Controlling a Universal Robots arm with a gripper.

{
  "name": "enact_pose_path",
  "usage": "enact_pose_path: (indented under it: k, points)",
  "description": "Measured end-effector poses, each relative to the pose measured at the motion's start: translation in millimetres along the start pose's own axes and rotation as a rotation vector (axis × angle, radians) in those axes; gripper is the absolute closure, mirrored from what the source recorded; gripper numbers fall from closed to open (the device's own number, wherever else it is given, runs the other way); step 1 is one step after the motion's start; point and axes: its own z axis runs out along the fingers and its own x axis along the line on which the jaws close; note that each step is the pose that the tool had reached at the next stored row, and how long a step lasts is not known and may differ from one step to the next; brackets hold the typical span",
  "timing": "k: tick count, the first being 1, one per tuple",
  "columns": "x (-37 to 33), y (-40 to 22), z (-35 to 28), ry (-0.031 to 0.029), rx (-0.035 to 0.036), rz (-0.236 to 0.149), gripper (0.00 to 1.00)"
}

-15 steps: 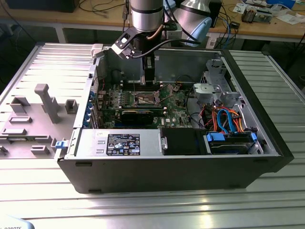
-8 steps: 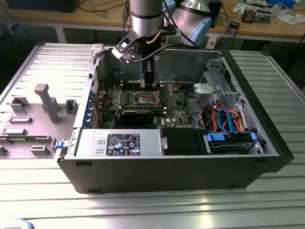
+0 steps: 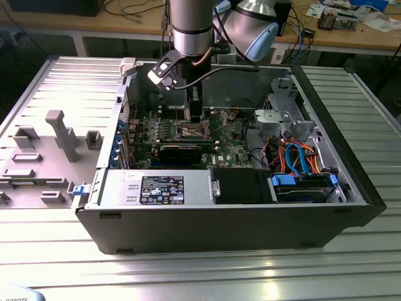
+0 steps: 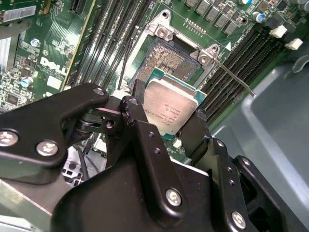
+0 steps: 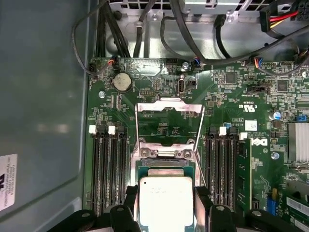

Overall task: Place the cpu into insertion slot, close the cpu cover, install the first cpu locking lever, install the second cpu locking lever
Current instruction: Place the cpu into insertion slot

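Observation:
My gripper [image 4: 169, 116] is shut on the cpu [image 4: 171, 104], a flat square chip with a dull silver top and a green edge, one black finger on each of two opposite sides. The chip hangs close over the insertion slot [image 4: 166, 60], whose dark pin field and silver rim show beyond it on the green board. In the first wrist view the cpu [image 5: 166, 200] sits between the fingers, and the cpu cover [image 5: 169, 105] stands swung open past the socket. A thin wire locking lever [image 4: 236, 79] sticks out beside the slot. In the exterior view the gripper [image 3: 195, 114] reaches down into the computer case.
Black memory slots [image 5: 108, 174] flank the socket on both sides. Cable bundles [image 5: 193, 34] hang over the board's far edge. The case's metal wall [image 5: 43, 106] stands close by. In the exterior view a power supply [image 3: 156, 188] and drive cage [image 3: 301, 182] fill the case's front.

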Motion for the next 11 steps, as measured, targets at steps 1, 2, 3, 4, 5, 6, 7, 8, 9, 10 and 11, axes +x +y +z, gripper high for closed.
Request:
enact_pose_path:
  k: [1,2,3,4,5,6,7,8,9,10,11]
  points:
    - [0.0,-0.1,1.7,0.0000,0.0000,0.000,0.46]
    - [0.0,-0.3,4.2,0.0002,-0.0002,0.000,0.46]
    - [-0.1,-0.4,5.1,0.0000,-0.0004,0.000,0.46]
    - [-0.1,-0.6,7.4,0.0001,-0.0007,0.000,0.46]
    - [-0.1,-1.1,9.5,0.0001,-0.0009,0.000,0.46]
    - [-0.1,-2.1,11.7,0.0001,-0.0011,0.000,0.46]
    - [-0.1,-2.7,13.4,0.0000,-0.0012,0.000,0.46]
    - [-0.2,-3.1,16.0,0.0000,-0.0012,-0.001,0.46]
    - [-0.2,-3.4,19.2,0.0001,-0.0012,-0.001,0.46]
    - [-0.2,-3.5,21.0,0.0001,-0.0012,-0.001,0.46]
    - [-0.2,-3.7,22.8,0.0001,-0.0012,-0.001,0.46]
